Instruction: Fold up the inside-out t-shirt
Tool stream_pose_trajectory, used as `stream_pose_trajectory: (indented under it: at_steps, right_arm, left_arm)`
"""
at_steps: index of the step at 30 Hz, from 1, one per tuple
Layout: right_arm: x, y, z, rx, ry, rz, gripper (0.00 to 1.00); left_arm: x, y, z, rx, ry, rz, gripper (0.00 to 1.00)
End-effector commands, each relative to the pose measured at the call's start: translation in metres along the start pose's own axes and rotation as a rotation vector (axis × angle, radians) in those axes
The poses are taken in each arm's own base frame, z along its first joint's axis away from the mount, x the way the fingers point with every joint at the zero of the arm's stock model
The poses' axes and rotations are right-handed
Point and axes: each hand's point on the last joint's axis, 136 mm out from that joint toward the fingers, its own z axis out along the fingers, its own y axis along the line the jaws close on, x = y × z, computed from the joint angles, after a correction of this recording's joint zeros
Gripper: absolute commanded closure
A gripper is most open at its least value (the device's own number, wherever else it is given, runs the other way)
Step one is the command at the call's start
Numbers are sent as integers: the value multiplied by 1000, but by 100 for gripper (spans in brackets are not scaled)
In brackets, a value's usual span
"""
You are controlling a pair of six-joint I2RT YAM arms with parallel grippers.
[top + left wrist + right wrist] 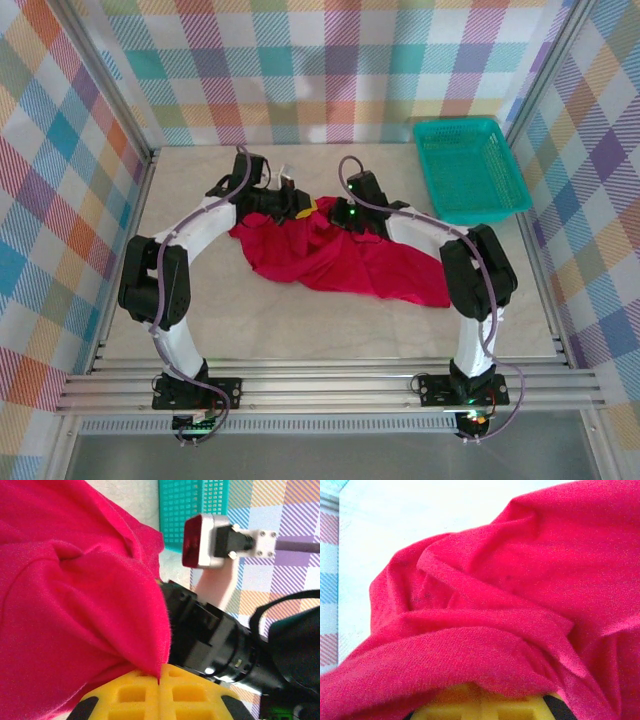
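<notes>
The table (300, 330) carries the shirt (345, 262) at frame centre, crumpled, its long axis running from upper left to lower right. Both arms meet at its upper edge. The left gripper (303, 208) is pinched tight on a point of cloth. The right gripper (345, 214), just beside it, is clamped under bunched cloth. The shirt's bulk lies below both, more toward the right arm.

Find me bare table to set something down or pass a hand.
Free: the near strip of table between the t-shirt and the arm bases, and the far-left corner. Crowded: the middle, where both arms meet the t-shirt; the basket takes the far right.
</notes>
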Motion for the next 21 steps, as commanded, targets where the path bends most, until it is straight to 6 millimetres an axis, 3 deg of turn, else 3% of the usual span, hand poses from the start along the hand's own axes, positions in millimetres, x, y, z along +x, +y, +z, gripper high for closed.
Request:
stream_pose_trajectory:
  at_steps: [1, 7, 12, 15, 19, 21]
  right_arm:
    - [12, 36, -50, -110, 87, -71, 100]
    - [51, 57, -126, -306, 210, -162, 100]
    - [40, 47, -168, -379, 132, -120, 100]
    - [30, 40, -171, -385, 105, -96, 100]
    - [26, 23, -142, -314, 132, -38, 100]
    - [29, 24, -127, -310, 156, -27, 100]
  left_arm:
    - [-17, 12, -7, -13, -26, -2, 100]
    - [-49, 32, -9, -18, -59, -45, 100]
    - [-56, 38, -3, -14, -51, -58, 100]
    - [-53, 39, -2, -14, -49, -64, 100]
    - [-46, 33, -2, -11, -44, -54, 100]
    - [-43, 28, -4, -12, -48, -43, 100]
